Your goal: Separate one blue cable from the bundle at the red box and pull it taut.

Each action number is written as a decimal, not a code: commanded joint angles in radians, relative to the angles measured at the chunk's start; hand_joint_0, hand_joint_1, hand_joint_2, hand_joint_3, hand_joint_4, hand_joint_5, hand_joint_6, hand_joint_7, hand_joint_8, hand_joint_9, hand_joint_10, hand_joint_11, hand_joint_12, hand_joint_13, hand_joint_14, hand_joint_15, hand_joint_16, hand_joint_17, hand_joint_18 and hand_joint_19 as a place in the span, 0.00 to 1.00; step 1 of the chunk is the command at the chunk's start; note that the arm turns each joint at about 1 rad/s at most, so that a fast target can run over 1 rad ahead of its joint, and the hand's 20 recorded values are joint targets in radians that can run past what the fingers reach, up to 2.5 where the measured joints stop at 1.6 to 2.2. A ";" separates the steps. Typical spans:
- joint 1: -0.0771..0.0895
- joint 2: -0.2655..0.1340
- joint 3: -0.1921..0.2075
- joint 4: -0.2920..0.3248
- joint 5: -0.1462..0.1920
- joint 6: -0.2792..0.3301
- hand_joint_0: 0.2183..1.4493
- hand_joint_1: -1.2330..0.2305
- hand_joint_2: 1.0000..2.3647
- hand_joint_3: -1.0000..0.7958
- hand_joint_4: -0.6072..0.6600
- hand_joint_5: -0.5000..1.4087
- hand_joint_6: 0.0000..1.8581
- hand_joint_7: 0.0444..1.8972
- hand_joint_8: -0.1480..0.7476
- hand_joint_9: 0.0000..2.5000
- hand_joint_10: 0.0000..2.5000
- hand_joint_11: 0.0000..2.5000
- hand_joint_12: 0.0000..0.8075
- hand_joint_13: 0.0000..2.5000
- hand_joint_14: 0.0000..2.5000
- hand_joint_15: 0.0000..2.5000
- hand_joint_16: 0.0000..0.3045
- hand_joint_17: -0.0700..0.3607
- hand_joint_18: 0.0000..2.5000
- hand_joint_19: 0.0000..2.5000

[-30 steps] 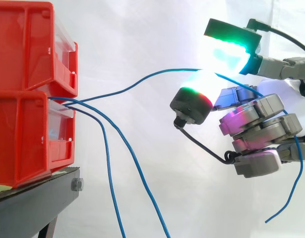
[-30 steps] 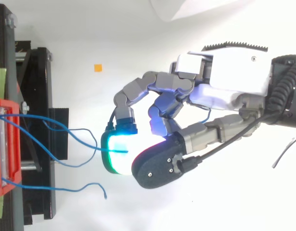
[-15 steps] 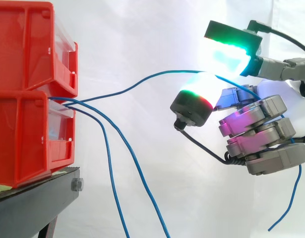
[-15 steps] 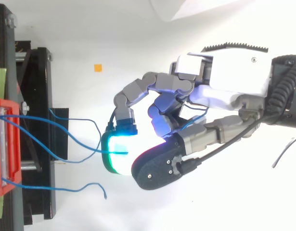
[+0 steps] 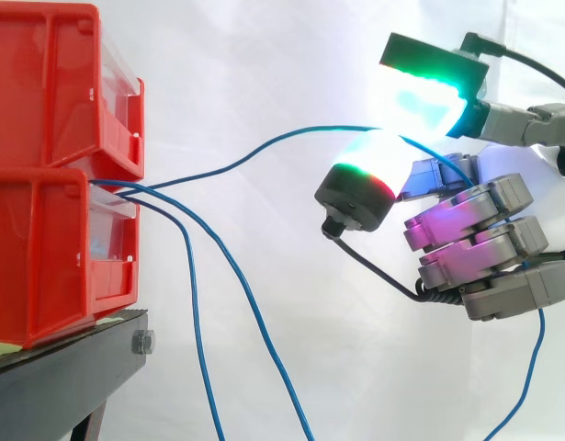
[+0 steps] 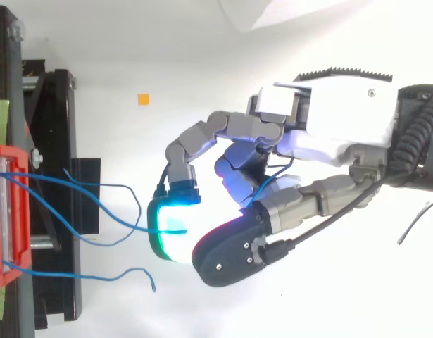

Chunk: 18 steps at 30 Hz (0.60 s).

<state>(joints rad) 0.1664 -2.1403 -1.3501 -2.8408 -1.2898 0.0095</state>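
Pinch step: hand (image 6: 329, 127) seems to grip one blue cable (image 5: 273, 143) between glowing pads (image 5: 365, 170); cable sags, so next pull away from red box (image 5: 52, 248).

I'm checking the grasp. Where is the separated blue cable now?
In the side view the blue cable arcs from the red bins at left up to the hand at right, pinched between its glowing pads, above two hanging cables.
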 commanded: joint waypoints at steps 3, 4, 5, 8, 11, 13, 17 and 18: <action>0.001 0.000 0.000 -0.002 0.001 0.000 0.35 0.41 0.01 0.36 0.55 0.19 0.46 0.56 0.52 0.31 0.62 0.56 0.45 0.31 1.00 0.55 0.09 0.31 0.57 0.77; 0.001 0.000 0.000 -0.002 0.001 0.000 0.35 0.41 0.01 0.36 0.55 0.19 0.46 0.56 0.52 0.31 0.62 0.56 0.45 0.31 1.00 0.57 0.09 0.31 0.56 0.78; 0.001 0.000 0.000 -0.002 0.001 0.000 0.35 0.41 0.01 0.36 0.55 0.19 0.46 0.56 0.52 0.31 0.62 0.56 0.45 0.31 1.00 0.56 0.10 0.32 0.56 0.78; 0.001 0.000 0.000 -0.002 0.001 0.000 0.35 0.41 0.01 0.37 0.54 0.19 0.46 0.56 0.52 0.31 0.62 0.56 0.46 0.31 1.00 0.56 0.10 0.32 0.56 0.78; 0.001 0.000 0.000 -0.003 0.001 0.000 0.35 0.41 0.01 0.37 0.54 0.19 0.46 0.56 0.52 0.31 0.61 0.56 0.46 0.31 0.99 0.57 0.09 0.31 0.56 0.78; 0.001 0.000 0.000 -0.003 0.001 0.000 0.35 0.41 0.01 0.36 0.54 0.19 0.46 0.56 0.52 0.31 0.61 0.56 0.46 0.31 0.99 0.57 0.09 0.31 0.56 0.77; 0.001 0.000 0.000 -0.003 0.001 0.000 0.35 0.41 0.01 0.37 0.54 0.19 0.47 0.56 0.52 0.31 0.61 0.56 0.46 0.31 0.99 0.57 0.10 0.32 0.56 0.78; 0.001 0.000 0.000 -0.003 0.001 0.000 0.36 0.41 0.01 0.36 0.54 0.19 0.47 0.56 0.52 0.31 0.61 0.56 0.46 0.31 0.99 0.57 0.10 0.32 0.56 0.78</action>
<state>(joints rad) 0.1672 -2.1399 -1.3499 -2.8439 -1.2885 0.0092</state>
